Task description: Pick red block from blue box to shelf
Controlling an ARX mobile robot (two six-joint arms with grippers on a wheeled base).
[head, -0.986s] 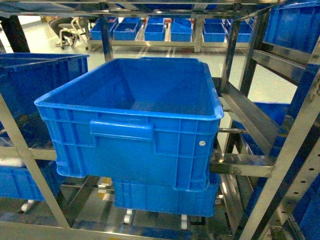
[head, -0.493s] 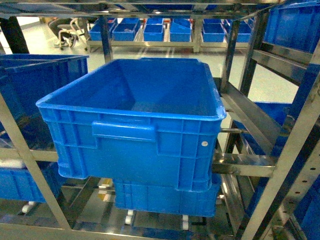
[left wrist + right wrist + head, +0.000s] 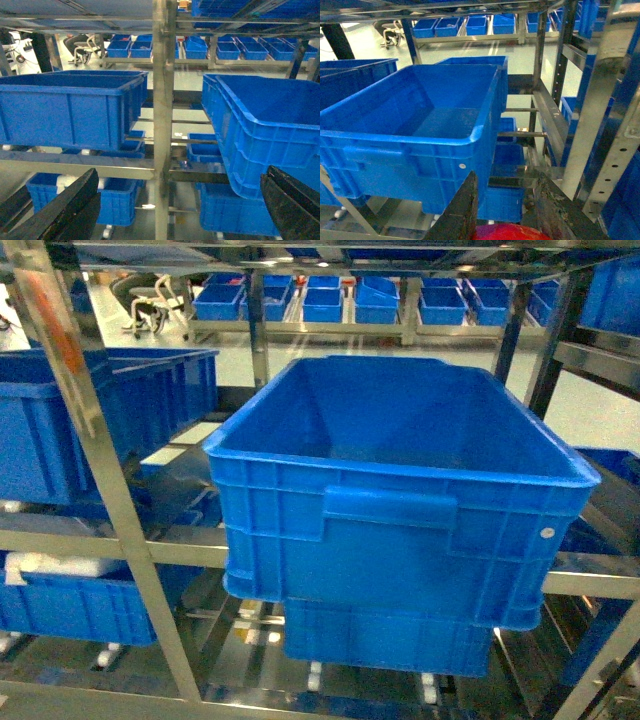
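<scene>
My view has panned left, shelf (image 3: 120, 530) nearer; right end effector (image 3: 505, 220) holds red block (image 3: 512, 232), left end effector (image 3: 180, 210) wide.

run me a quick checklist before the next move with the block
1. block in right hand: ok, red shows between its fingers.
2. Grip secure: cannot tell, the picture's edge cuts off most of the block.
3. left hand free: ok, open and empty.
4. shelf ahead: ok, steel uprights and tiers fill the head view.
5. Free spot on the tier ahead: cannot tell, a big crate takes up most of it.
</scene>
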